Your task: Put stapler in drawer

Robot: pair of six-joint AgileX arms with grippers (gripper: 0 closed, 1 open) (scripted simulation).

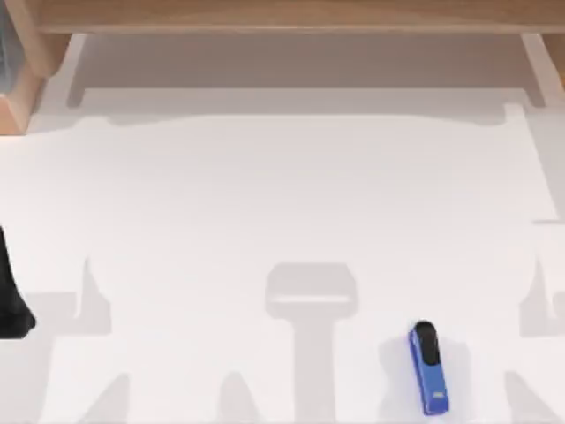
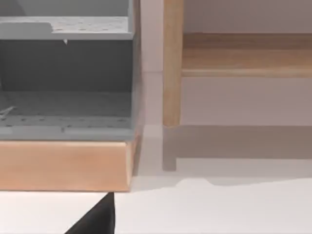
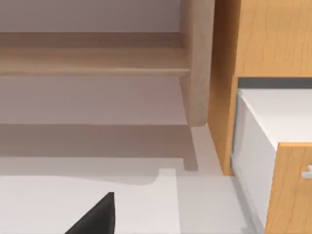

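The stapler [image 1: 428, 368] is lying flat on the white table [image 1: 291, 194] at about five o'clock in the top view, near the front edge. Its rounded black end is pointing toward twelve o'clock and its blue body is running back toward six, tilted slightly. Nothing is touching it.

At the nine o'clock edge of the top view a black part of the left arm [image 1: 11, 296] is showing, cut off by the frame, so I cannot tell whether the left gripper is open or closed. In the left wrist view a black wedge [image 2: 95, 217] is poking in at the lower edge, too little to read the jaws. That view is facing an open-fronted grey shelf on a light wooden base [image 2: 63, 165], set beside a wooden post [image 2: 171, 63] of the shelf unit.

The right wrist view is showing a similar black wedge [image 3: 95, 217], again too cropped to judge the right jaws. Beyond it a wooden cabinet [image 3: 263, 39] is standing with a white-topped drawer [image 3: 278, 117] pulled partly out, its far end cut off by the frame.

Along the twelve o'clock edge of the top view the wooden shelf [image 1: 291, 16] is spanning the table, with its underside in shadow.
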